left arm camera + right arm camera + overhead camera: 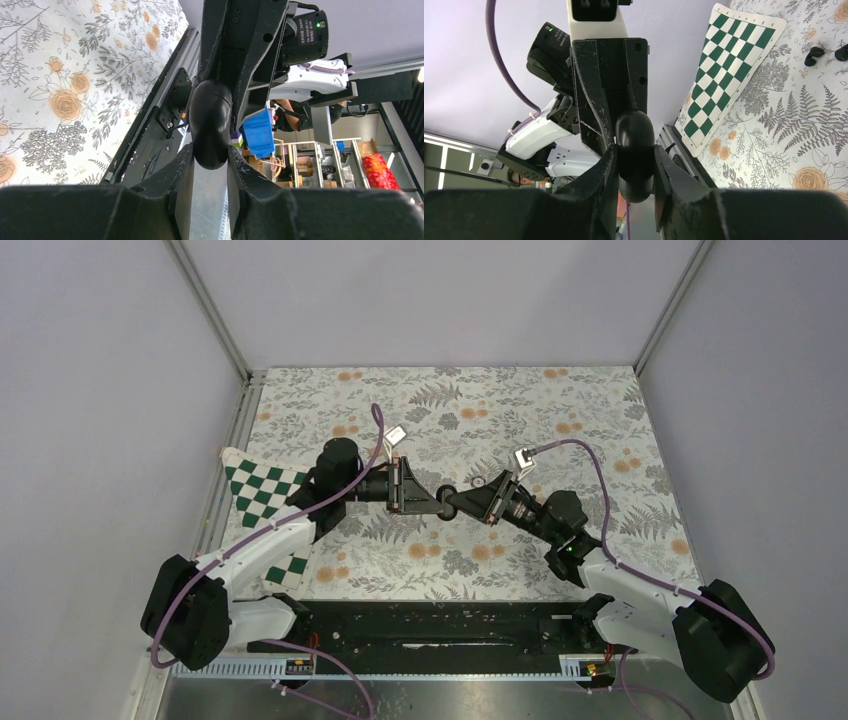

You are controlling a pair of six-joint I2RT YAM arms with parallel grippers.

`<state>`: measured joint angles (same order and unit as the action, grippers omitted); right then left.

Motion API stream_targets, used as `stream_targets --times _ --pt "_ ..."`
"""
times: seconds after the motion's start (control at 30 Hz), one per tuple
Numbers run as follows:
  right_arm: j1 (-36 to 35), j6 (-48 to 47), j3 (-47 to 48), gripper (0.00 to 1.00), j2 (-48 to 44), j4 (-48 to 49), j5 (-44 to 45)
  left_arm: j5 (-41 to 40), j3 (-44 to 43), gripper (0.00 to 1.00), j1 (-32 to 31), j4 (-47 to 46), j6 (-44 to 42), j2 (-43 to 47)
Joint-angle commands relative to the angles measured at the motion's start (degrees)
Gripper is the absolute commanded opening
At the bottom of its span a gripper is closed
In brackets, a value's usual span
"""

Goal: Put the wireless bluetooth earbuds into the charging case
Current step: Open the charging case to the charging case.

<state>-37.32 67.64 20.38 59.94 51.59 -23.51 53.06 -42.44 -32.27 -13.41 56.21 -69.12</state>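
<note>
Black case [447, 496] sits mid-air where both arms meet, above mat [600, 420]. Left wrist: left gripper [210, 155] fingers pinch its near end. Right wrist: right gripper [634, 152] pinches the other end; earbuds [814, 54] lie on mat, close together.

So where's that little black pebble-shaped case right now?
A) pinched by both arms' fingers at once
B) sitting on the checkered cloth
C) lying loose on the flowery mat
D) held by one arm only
A: each wrist view shows the charging case clamped between that arm's own fingers, the left fingers and the right fingers, with the other arm's fingers gripping its far end.
</note>
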Motion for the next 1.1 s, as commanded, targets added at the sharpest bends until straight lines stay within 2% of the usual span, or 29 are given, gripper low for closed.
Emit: stream_targets --times 0.0,0.03,0.07,0.3,0.57,0.87,1.07 --pt "-0.1 -0.2 -1.8 0.12 -0.4 1.7 -2.1 3.8 0.3 0.00 0.4 -13.5 5.9 0.8" --pt "0.1 -0.2 -2.2 0.21 -0.2 1.7 -2.1 4.4 0.9 0.00 0.7 -16.4 8.7 0.9" --pt "0.3 -0.2 -2.5 0.23 -0.1 1.8 -2.1 4.9 1.6 0.00 1.0 -19.2 10.0 0.9" --pt "0.7 -0.6 -3.1 0.32 0.9 1.4 -1.9 5.5 3.1 0.00 1.6 -22.1 12.2 1.8" --pt "1.8 -0.3 -5.2 0.52 2.2 2.4 -1.1 5.9 3.3 0.00 2.4 -23.1 13.4 2.7" --pt "2.3 1.3 -5.4 0.61 3.7 7.5 -2.8 5.7 3.6 0.00 2.6 -22.5 13.0 1.4" --pt "2.4 0.2 -4.8 0.64 -1.3 5.6 -3.1 5.0 3.0 0.00 3.4 -14.7 7.8 1.0"
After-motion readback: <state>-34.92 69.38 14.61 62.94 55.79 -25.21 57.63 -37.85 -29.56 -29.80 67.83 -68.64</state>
